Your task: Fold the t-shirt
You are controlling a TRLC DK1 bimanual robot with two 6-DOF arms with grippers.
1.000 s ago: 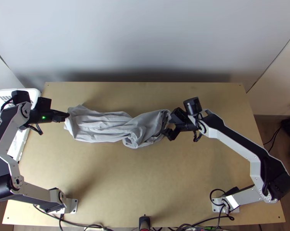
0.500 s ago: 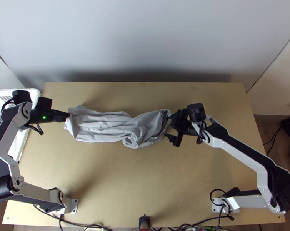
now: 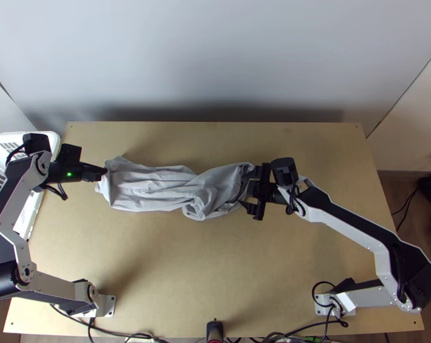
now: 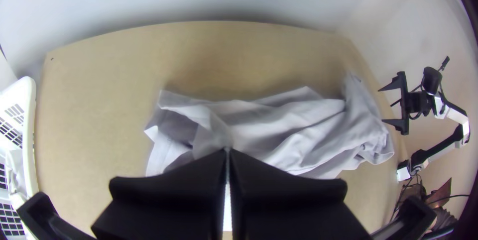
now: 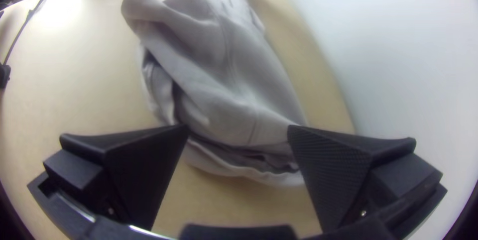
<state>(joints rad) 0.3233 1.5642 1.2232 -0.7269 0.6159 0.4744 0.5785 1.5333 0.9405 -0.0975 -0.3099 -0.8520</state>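
I am working two silver-grey arms with black joints over a light wooden table (image 3: 175, 274). A light grey cloth t-shirt (image 3: 158, 188) lies bunched into a long, rumpled strip, running from left to right across the middle of the table. Creases follow its length, and a thicker, twisted bulge sits in its right half.

At the shirt's left end is my left gripper (image 3: 105, 172), with two wide flat black fingers. In the left wrist view they are pressed together, with a pinch of grey fabric at their tips; the cloth slopes away from them in soft folds.

At the shirt's right end is my right gripper (image 3: 244, 190). Its matching black fingers (image 5: 331, 170) stand wide apart, one on each side of the loose end, where layered edges gape slightly. I can't tell whether either finger touches the cloth.

A white plastic basket (image 3: 53, 139) with slotted sides stands at the table's left edge, partly behind my left arm. Black cables (image 3: 115, 333) trail along the near edge.
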